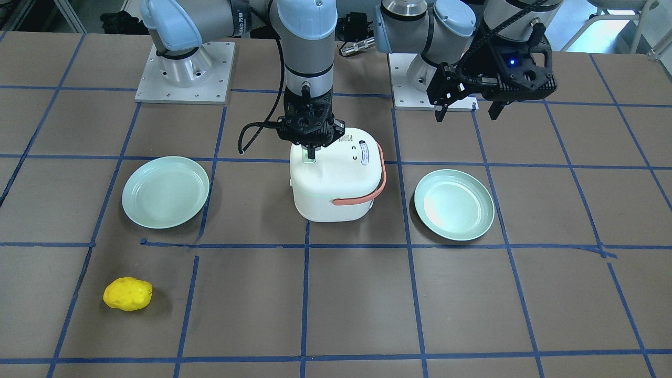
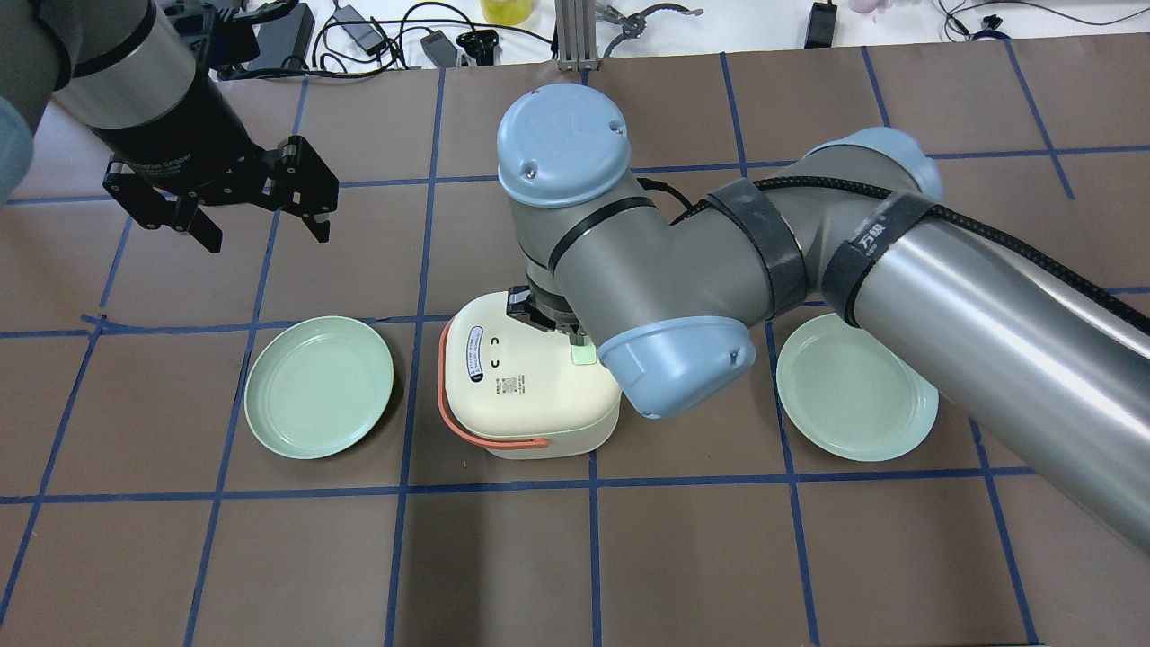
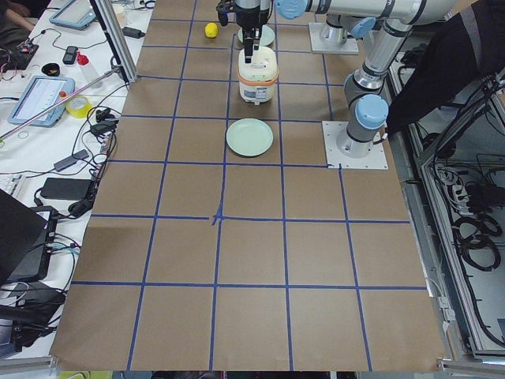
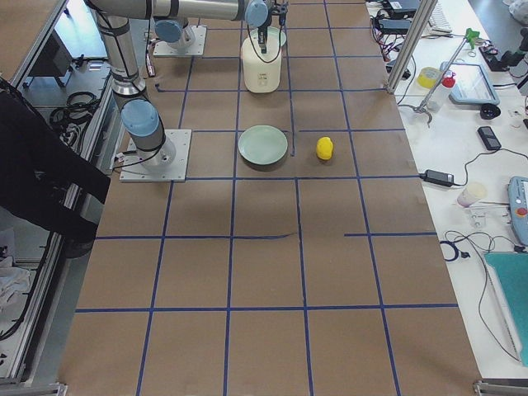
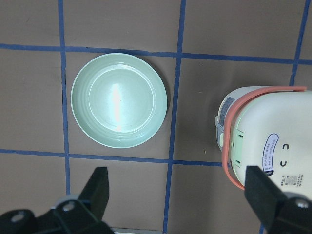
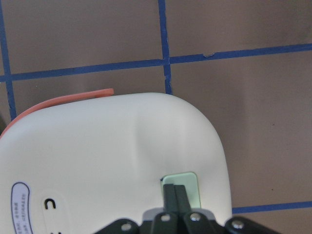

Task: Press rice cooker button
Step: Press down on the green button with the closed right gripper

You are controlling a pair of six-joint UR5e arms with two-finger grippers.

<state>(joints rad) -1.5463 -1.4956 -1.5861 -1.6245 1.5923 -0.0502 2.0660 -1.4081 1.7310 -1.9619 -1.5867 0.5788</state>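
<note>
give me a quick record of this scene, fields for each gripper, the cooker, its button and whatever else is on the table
right gripper: shut, pointing down, tips at the button
left gripper: open, empty, in the air off to the side of the cooker
rice cooker: white, upright, lid closed, orange handle lying down around its side
button: pale green, near the lid's edge, partly covered by the right gripper
plates: two, pale green, empty, one on each side of the cooker
yellow toy: alone on the table, on the right arm's side
</note>
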